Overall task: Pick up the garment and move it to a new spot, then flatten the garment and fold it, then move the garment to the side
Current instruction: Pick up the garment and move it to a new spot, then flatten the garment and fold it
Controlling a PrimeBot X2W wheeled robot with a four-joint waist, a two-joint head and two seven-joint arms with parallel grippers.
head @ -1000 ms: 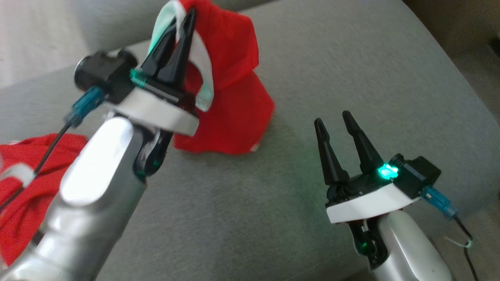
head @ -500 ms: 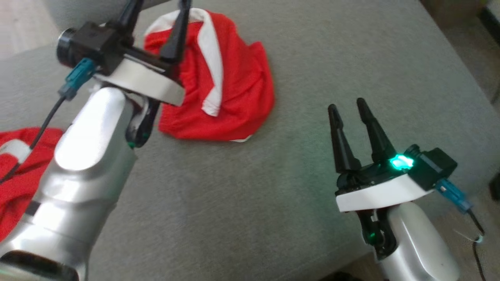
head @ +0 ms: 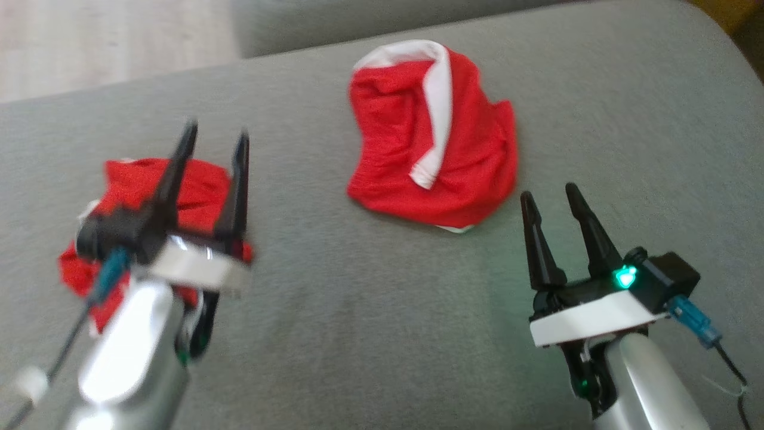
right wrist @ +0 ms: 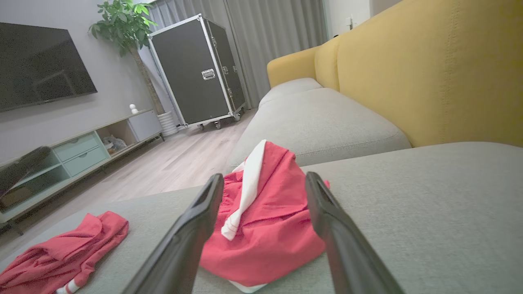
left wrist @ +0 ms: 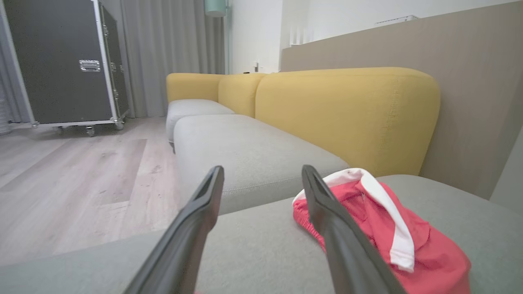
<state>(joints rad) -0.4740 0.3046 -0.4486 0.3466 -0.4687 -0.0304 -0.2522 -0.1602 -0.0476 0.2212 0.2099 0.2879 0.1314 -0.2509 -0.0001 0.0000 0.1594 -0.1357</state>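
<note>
Garment [head: 471,155] nr sofa seat's [head: 370,334] far edge, open room in front.

A home living room: yellow-backed sofa [right wrist: 429,73], wall television [right wrist: 41,61], potted plant [right wrist: 122,22], wooden floor [right wrist: 184,159].

- On the seat cushion [head: 370,334], the garment [head: 433,137] lies toward the far side, mid-view from the head.
- There are 2 pieces on this cushion: the other garment [head: 140,185] sits well to the left, apart from the 1st.
- The left gripper [head: 216,131] is in front of the other garment, overlapping it; contact can't be told.
- The right gripper [head: 549,193] is at the near right, just before the garment's near edge, not touching.
- In the left wrist view, the backrest [left wrist: 347,114] rises behind the garment.
- The floor [left wrist: 73,183] lies to that view's left, with the wheeled case [left wrist: 61,61] standing on it far back.
</note>
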